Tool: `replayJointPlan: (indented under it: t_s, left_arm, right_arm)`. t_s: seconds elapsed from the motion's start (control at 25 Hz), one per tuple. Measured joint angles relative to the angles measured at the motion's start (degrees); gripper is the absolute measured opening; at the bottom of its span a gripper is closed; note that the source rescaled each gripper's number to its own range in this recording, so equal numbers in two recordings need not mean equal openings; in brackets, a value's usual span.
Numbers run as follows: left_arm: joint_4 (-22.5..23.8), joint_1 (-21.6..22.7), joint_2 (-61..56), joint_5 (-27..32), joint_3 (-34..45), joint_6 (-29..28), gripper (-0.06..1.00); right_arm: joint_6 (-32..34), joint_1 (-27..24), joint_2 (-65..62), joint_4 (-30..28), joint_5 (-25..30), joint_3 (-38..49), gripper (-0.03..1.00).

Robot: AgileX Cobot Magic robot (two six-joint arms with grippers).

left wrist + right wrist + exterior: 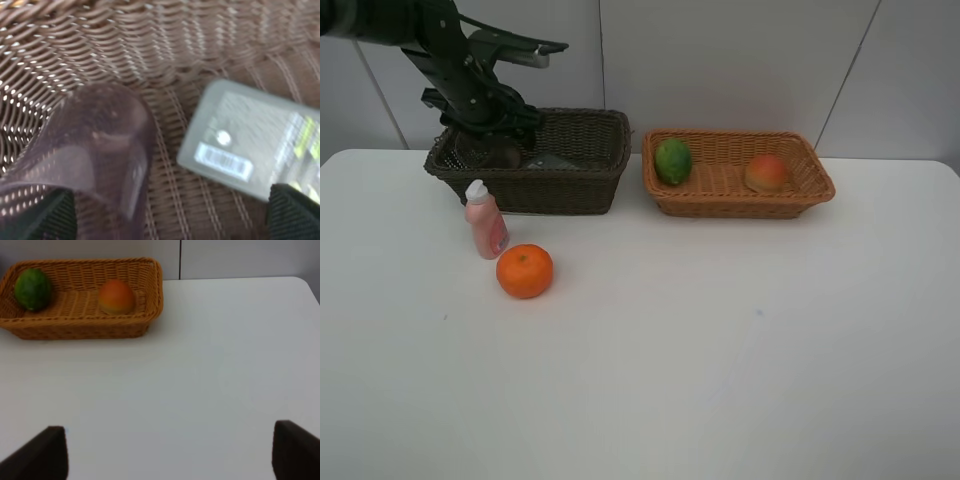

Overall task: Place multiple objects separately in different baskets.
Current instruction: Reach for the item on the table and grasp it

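Note:
My left gripper reaches down into the dark brown basket and is open. In the left wrist view the mauve cup lies on its side on the weave, free between the fingertips, with the grey rectangular pack flat beside it. The orange and the pink white-capped bottle stand on the table in front of that basket. The lime and the peach-like fruit rest in the light tan basket. My right gripper is open above bare table, holding nothing.
The white table stretches wide in front of both baskets. A pale panelled wall rises right behind them. The right wrist view shows the tan basket with the lime and the fruit well ahead of the fingers.

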Motion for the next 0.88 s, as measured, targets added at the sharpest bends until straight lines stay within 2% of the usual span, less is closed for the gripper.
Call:
replayJointPlan:
  t_s: [0.28, 0.4, 0.64, 0.88]
  left_arm:
    - [-0.75, -1.86, -4.62, 7.86, -0.18, 14.09, 0.98]
    - [-1.07, -1.99, -5.56, 8.47, -0.18, 15.87, 0.98]
    - [-3.21, -2.19, -8.84, 10.71, -0.18, 11.89, 0.98]
    - [-3.76, -2.69, -11.08, 18.64, -0.18, 7.20, 0.98]
  right_arm:
    - [0.00, 0.00, 0.00, 0.00, 0.00, 0.00, 0.88]
    - [0.00, 0.00, 0.00, 0.00, 0.00, 0.00, 0.88]
    - [0.00, 0.00, 0.00, 0.00, 0.00, 0.00, 0.88]
    - [0.00, 0.00, 0.00, 0.00, 0.00, 0.00, 0.88]
